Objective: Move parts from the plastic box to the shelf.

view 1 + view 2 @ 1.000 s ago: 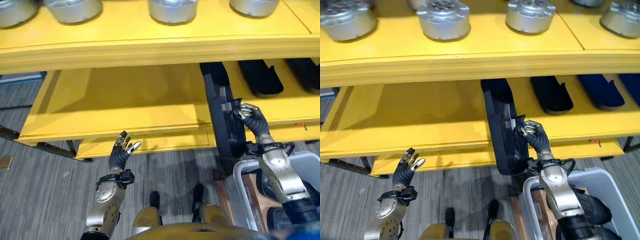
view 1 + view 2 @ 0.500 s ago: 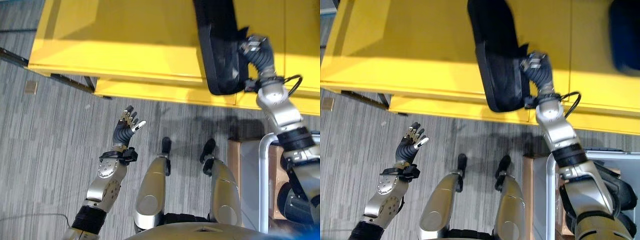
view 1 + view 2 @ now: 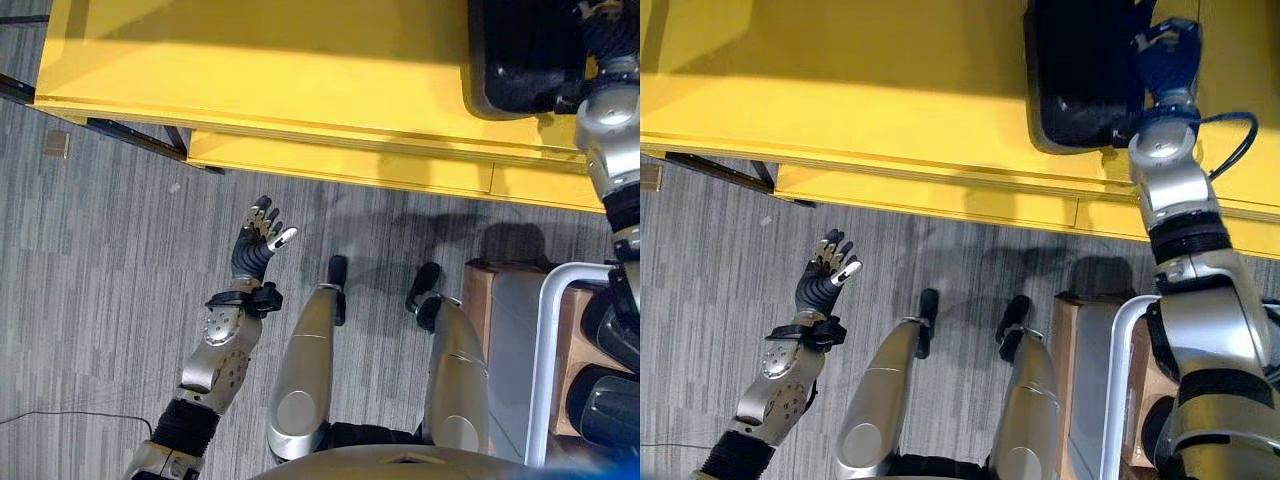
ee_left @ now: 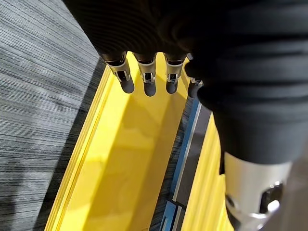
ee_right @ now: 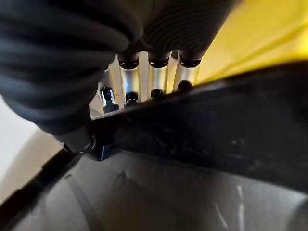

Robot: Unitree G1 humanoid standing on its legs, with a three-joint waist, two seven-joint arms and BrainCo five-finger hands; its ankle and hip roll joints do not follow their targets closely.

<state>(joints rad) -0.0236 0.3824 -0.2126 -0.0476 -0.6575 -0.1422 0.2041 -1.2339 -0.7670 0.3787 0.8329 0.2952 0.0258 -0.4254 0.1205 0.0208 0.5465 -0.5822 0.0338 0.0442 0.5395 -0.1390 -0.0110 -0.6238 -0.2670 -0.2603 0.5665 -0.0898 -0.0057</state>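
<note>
Your right hand (image 3: 1162, 52) is up at the yellow shelf (image 3: 870, 110), its fingers (image 5: 158, 77) hooked over the edge of the black part (image 3: 1080, 75) and clamped on it; the wrist view shows the dark tips biting just behind the part's rim, with the thumb in view on the near side, so it is pinched from both sides. The part is held above the shelf, its near end just short of the shelf's front lip, which suggests you are carrying it over the shelf rather than sliding it. Holding it by the side edge keeps the palm clear of the shelf board and lets you lower it onto the surface. Your left hand (image 3: 257, 236) hangs over the floor, well apart from the shelf, fingers apart and relaxed, holding nothing; it looks parked out of the way. The plastic box (image 3: 548, 350) sits below the shelf, beside your right arm, with more dark parts (image 3: 605, 405) inside, so there is likely more to carry over once this one is let go.
</note>
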